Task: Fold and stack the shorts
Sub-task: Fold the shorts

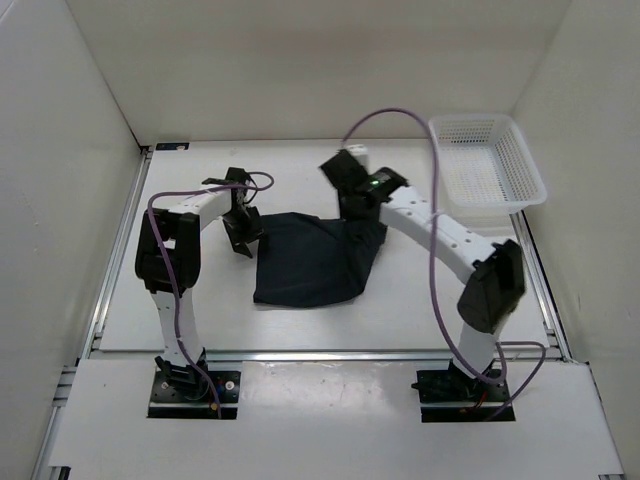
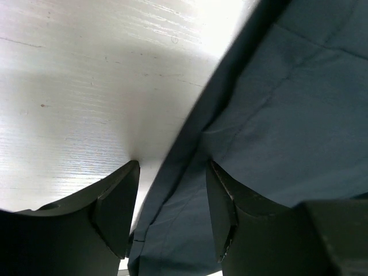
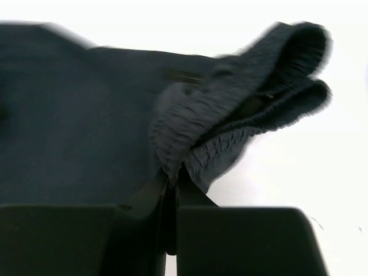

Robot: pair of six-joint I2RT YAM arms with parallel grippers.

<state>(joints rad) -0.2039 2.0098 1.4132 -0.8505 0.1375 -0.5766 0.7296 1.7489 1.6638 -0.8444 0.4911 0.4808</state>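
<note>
Shorts (image 1: 315, 258) are lying in the middle of the table (image 1: 200, 310), between the two arms. They are dark blue, nearly black. Most of the cloth is resting flat, but the right side is bunching up where it is being pinched.

The right gripper (image 3: 171, 179) is squeezing tight on the stretchy waistband (image 3: 241, 98). Its two fingers (image 3: 144, 201) are pressing together with the crinkly cloth caught between them. The rest of the band is flopping over in a loop above them.

The left gripper (image 2: 172, 172) is sitting low at the left edge of the shorts with its own fingers (image 2: 118, 201) wide apart. The edge of the cloth is running through the gap, but nothing is squeezing it, so this gripper is holding nothing.

The white basket (image 1: 487, 165) is sitting at the far right corner, well apart from the shorts.

I am thinking the shorts are soft, light and floppy. They are going to sag and crumple wherever nobody is holding them, and thin cloth is likely to be slipping out of a weak pinch. The waistband is looking like the best place to hold, because it is thick and bumpy. For a neat fold, I am guessing the left gripper should be closing on the edge right in front of it, so both sides are lifting together.
</note>
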